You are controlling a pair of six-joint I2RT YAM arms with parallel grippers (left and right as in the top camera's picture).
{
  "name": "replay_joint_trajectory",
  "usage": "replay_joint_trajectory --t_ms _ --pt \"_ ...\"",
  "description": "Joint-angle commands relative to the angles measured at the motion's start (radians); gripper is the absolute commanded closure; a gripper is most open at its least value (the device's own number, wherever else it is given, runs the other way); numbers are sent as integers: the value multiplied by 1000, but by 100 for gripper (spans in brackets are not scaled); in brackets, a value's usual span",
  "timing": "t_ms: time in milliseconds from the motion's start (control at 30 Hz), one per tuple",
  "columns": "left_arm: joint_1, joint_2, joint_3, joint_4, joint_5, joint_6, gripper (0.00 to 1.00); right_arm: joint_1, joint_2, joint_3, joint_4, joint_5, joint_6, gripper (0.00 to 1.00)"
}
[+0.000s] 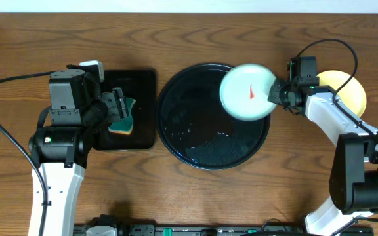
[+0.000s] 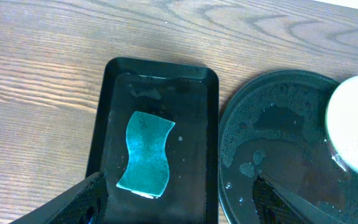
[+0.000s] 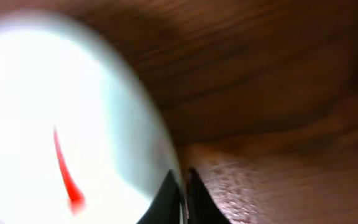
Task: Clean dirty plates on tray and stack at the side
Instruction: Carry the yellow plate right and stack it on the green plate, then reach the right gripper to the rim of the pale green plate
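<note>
Right gripper (image 1: 276, 92) is pinched tight on the right-hand rim of the mint-blue plate (image 1: 246, 92). In the right wrist view the two dark fingertips (image 3: 166, 198) sit together right at the plate's edge, so it's a proper clamp. The plate has one thin red streak (image 1: 251, 92) near the middle. It's over the upper right part of the round black tray (image 1: 176, 124), overhanging the rim there. Can't tell if the plate is resting on the tray or lifted off it.

The right arm reaches in from the right edge with its white forearm angled up and left toward the tray. The yellow plate (image 1: 350, 85) lies flat on the wood just behind it, partly covered by the arm.

Left gripper (image 1: 119, 109) has its jaws spread wide, nothing between them. It points down over the teal sponge (image 2: 145, 153), which lies in the rectangular black tray (image 2: 160, 67) just left of the round one. That arm comes up from the bottom left, with a black cable (image 1: 5, 82) looping off to the left.

The round tray looks wet, with puddles and droplets across the bottom. Everything sits on a brown wood-grain tabletop (image 1: 31, 39).
</note>
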Motion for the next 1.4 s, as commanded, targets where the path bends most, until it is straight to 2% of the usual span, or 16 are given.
replay_joint_trajectory --t_ms 0,167,400,567,933,967,1000,1033,1100,1367 --pt "0 3 -1 -3 10 -5 25 10 3 8 12 -91 9 99" --pt "0 3 -1 -2 10 -5 25 24 -45 34 11 -214 9 99" --pt "0 3 -1 -2 10 -5 25 124 -125 41 -16 -244 10 99" --pt "0 3 -1 -3 10 -5 25 176 -88 38 -85 -207 58 99" --pt "0 3 -1 -14 10 -5 25 231 8 38 -112 -228 156 99" --pt "0 3 -1 -17 10 -5 25 231 8 38 -114 -237 160 93" --pt "0 3 -1 -18 10 -5 24 231 7 39 -114 -256 159 75" --pt "0 3 -1 -17 10 -5 25 230 6 39 -113 -276 159 68" --pt "0 3 -1 -17 8 -5 25 230 2 40 -114 -312 158 60" --pt "0 77 -3 -27 -43 -5 25 230 -102 40 -130 -288 112 52"
